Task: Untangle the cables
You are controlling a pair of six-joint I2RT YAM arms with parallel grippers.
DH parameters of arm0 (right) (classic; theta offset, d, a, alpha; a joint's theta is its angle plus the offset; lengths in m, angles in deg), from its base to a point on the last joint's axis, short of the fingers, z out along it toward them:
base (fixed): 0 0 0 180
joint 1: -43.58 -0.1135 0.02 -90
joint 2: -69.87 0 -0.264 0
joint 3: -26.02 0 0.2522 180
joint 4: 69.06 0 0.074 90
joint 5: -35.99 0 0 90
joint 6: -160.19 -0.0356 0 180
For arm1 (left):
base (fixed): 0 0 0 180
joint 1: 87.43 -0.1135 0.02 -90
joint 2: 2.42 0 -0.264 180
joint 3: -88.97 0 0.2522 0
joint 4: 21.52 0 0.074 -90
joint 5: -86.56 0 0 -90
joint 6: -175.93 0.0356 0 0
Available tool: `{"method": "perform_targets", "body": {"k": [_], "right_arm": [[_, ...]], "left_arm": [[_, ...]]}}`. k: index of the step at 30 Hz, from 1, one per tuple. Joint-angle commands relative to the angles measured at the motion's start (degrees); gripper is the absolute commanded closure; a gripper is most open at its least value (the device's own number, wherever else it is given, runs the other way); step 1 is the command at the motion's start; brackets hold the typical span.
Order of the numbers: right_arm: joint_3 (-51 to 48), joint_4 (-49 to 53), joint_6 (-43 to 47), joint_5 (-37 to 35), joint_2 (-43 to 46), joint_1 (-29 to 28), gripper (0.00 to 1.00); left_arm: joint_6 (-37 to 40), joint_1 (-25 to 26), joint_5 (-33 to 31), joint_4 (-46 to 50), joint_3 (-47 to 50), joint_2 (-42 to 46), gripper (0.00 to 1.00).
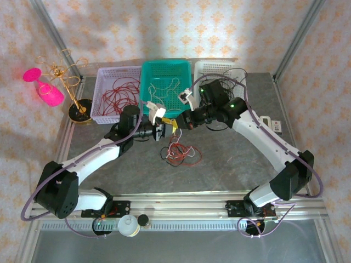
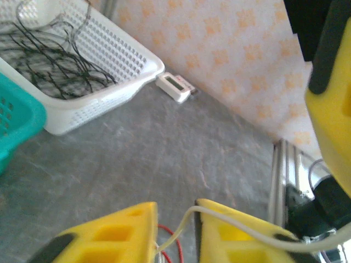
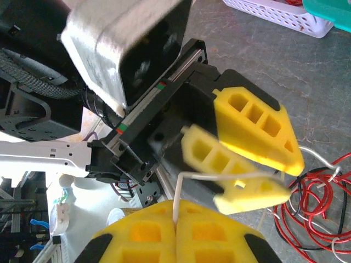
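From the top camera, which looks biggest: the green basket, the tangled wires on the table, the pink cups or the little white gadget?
1. the green basket, biggest by far
2. the tangled wires and the pink cups: they look about alike, so I won't rank them
3. the little white gadget, smallest

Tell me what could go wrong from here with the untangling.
1. The white cable runs short between the shut right gripper and the left gripper; pulling apart could slip it free or overstrain it.
2. It seems to lead into the tangle of red, white and black cables on the table; pulling may tighten the knot.
3. The grippers sit very close, so they could collide.
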Motion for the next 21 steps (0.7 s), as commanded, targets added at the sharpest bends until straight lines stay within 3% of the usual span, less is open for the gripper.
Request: {"method": "perform_targets", "body": {"k": [1,7,9,13,17,21], "right_arm": [[-0.5,-2.6,-0.8,-1.2,1.6,-0.1,1.00],[-7.7,-12.3,-1.6,-15.9,7.2,-0.4,0.96],[-12.4,-20.3,-3.5,-18.0,9.4,-0.8,0.91],[-18.1,-31.0,-4.5,-22.3,10.2,-2.7,0.72],[-20.5,-38.2,-6.0,-28.4,7.4,-4.6,0.69],[-22.9,-45.0,-7.9,-29.9,5.0,-6.7,0.62]], "left_arm": [[-3.3,0.3,-7.2,-10.2,2.3,2.0,0.99],[-4.0,1.0,-16.5,-6.9,4.2,8.0,1.00],[-4.1,1.1,-17.2,-3.8,3.7,9.6,1.00],[-3.9,2.3,-18.0,4.2,0.5,11.7,1.00],[-4.3,4.3,-20.2,11.5,-3.7,13.8,1.00],[-6.1,4.9,-24.0,18.2,-8.6,16.0,1.00]]}}
